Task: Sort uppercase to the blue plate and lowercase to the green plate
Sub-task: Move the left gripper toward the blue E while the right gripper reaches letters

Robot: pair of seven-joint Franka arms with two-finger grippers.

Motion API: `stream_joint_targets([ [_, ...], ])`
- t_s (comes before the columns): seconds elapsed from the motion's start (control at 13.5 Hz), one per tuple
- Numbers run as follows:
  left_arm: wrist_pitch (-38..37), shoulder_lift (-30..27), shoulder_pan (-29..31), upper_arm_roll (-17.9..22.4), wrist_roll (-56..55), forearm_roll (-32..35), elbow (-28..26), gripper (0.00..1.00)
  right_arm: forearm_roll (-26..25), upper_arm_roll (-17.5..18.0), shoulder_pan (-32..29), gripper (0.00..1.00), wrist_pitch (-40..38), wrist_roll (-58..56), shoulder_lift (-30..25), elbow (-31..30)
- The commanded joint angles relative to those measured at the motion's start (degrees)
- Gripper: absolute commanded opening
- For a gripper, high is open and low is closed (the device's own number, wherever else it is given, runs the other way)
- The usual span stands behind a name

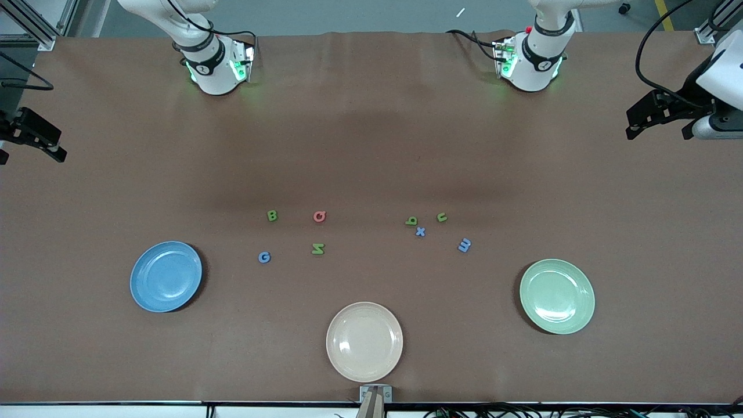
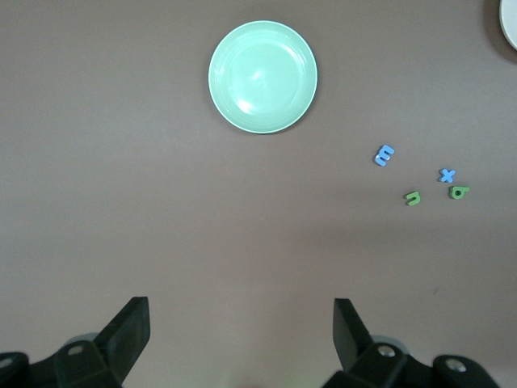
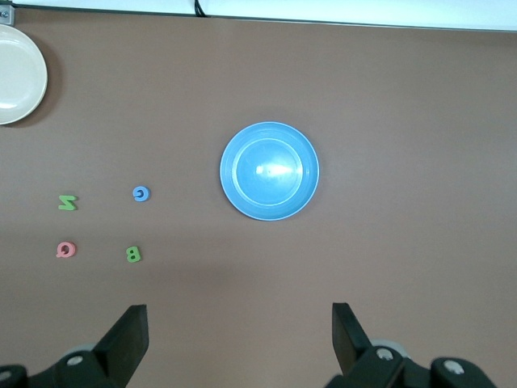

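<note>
Brown table [image 1: 371,145] held blue plate [image 1: 166,276], green plate [image 1: 556,296], cream plate [image 1: 364,341], all empty; uppercase [image 1: 317,248], lowercase [image 1: 420,231] letters lay flat, farther from camera than cream plate; left gripper [image 2: 242,327], right gripper [image 3: 241,331] fingers wide, holding nothing

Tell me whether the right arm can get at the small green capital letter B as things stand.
Probably yes. The right gripper is open and empty, up over bare table, and the green capital B lies flat by itself toward the right arm's end, apart from the red Q-like letter, with nothing over it.
</note>
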Motion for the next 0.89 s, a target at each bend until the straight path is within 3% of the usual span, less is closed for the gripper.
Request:
stream_joint_targets([
  [0.0,-1.1,0.4,-0.1,-0.3,0.4,0.1,1.1,1.0,-0.2,-0.1,0.9,1.0,-0.7,0.8,-0.4,0.5],
  [0.52,-1.2,3.8,-0.6,-0.8,0.8,0.4,2.7,1.0,-0.2,-0.1,0.9,1.0,-0.8,1.0,-0.4,0.6],
  [0.81,2.4,10.2,-4.0,-4.0,0.7,0.8,2.3,1.0,-0.2,-0.2,0.9,1.0,-0.8,1.0,-0.4,0.5],
])
